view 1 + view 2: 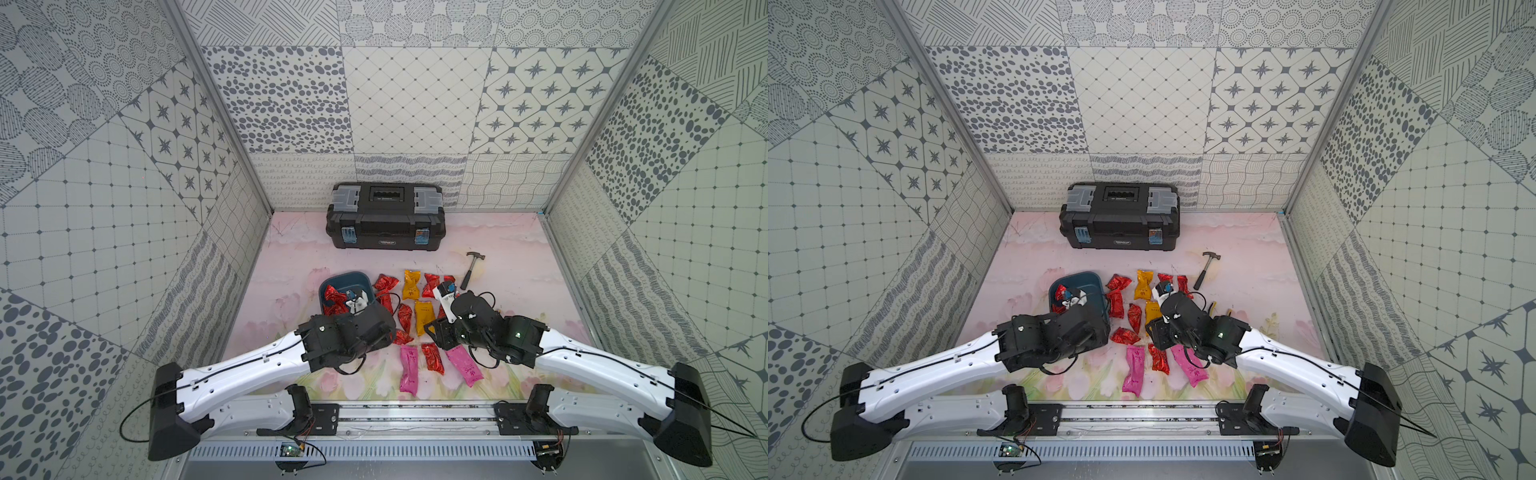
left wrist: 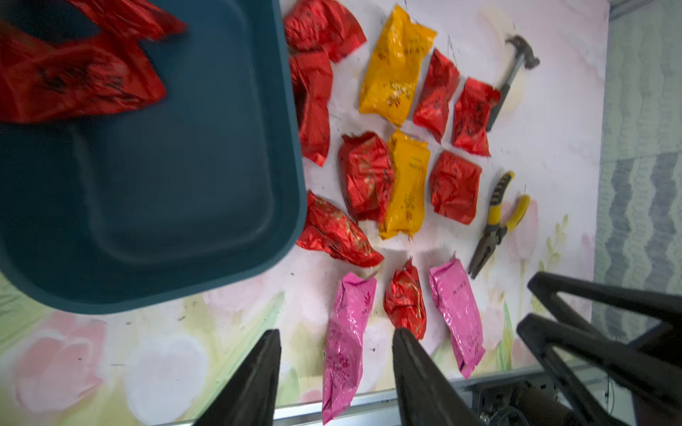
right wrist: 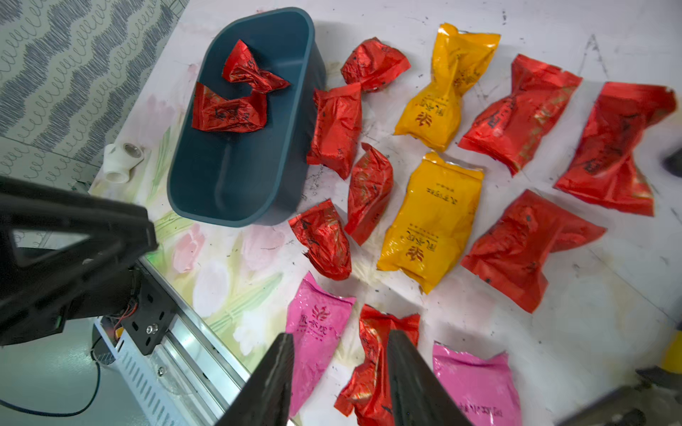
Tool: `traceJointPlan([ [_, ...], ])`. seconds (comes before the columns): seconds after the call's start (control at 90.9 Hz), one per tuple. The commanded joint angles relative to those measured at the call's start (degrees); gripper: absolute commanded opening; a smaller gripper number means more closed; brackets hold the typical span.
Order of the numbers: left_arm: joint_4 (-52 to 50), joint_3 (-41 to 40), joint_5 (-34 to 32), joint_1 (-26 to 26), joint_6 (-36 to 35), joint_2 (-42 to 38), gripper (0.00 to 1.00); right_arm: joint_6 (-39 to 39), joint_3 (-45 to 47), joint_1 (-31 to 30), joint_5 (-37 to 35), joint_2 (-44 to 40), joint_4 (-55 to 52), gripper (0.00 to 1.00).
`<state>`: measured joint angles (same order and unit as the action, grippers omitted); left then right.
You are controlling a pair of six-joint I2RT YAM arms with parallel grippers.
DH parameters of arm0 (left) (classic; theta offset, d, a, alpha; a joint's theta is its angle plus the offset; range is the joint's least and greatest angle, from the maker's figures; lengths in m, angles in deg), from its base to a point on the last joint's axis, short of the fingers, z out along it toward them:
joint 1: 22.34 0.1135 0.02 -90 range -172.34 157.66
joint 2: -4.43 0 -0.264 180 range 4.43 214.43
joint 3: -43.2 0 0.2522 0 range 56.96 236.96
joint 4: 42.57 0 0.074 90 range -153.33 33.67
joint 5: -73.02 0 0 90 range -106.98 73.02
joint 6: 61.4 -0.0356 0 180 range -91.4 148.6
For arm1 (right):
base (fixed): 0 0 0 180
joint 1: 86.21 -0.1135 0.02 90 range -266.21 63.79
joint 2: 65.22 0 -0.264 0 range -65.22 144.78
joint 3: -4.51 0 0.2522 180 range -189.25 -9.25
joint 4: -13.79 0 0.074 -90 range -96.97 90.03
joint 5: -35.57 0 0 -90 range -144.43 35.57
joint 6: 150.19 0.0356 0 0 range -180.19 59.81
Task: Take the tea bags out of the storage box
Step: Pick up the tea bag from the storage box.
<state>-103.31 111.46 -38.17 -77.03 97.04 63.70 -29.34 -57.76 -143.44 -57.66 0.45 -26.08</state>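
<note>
The dark blue-grey storage box [image 1: 337, 277] [image 3: 240, 166] stands left of centre with two red tea bags [image 3: 228, 110] inside. On the mat to its right lie several red tea bags [image 3: 334, 129], two orange-yellow ones [image 3: 431, 221] and two pink ones [image 1: 408, 370]. In both top views my left gripper [image 1: 356, 302] [image 1: 1073, 297] hangs by the box's near right corner. In the left wrist view it [image 2: 336, 354] is open and holds nothing. My right gripper [image 1: 444, 291] [image 3: 341, 354] hovers over the laid-out bags, open and empty.
A black toolbox [image 1: 384, 222] with blue latches stands at the back wall. A hammer [image 1: 469, 268] and yellow-handled pliers [image 2: 496, 221] lie right of the bags. A white pipe fitting [image 3: 121, 162] sits by the left wall near the box.
</note>
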Motion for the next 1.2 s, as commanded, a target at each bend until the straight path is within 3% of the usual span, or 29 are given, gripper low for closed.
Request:
traceJointPlan([
  [0.0,-8.8,1.7,3.8,13.6,-13.6,-2.5,0.52,-3.6,-4.8,0.1,3.7,5.4,6.7,0.46],
  [0.264,-4.9,-0.2,16.5,36.6,-21.8,-1.2,0.5,-11.2,-18.9,-0.1,11.2,23.6,9.6,0.46],
  [0.495,-4.3,-2.4,13.0,45.4,-19.5,-0.8,0.5,-21.6,-29.7,-1.3,13.2,37.6,11.1,0.48],
  [0.693,-3.1,-5.8,16.3,54.1,-14.3,-0.5,0.5,-35.3,-33.7,-3.0,15.5,46.0,20.4,0.49],
  [0.902,-4.4,-7.2,15.6,55.1,-9.3,0.4,0.5,-35.7,-45.5,-2.9,11.1,56.7,17.4,0.49],
  [1.188,-6.9,-8.8,14.8,55.0,-6.2,0.9,0.51,-35.1,-54.0,-2.2,5.8,65.3,17.1,0.48],
])
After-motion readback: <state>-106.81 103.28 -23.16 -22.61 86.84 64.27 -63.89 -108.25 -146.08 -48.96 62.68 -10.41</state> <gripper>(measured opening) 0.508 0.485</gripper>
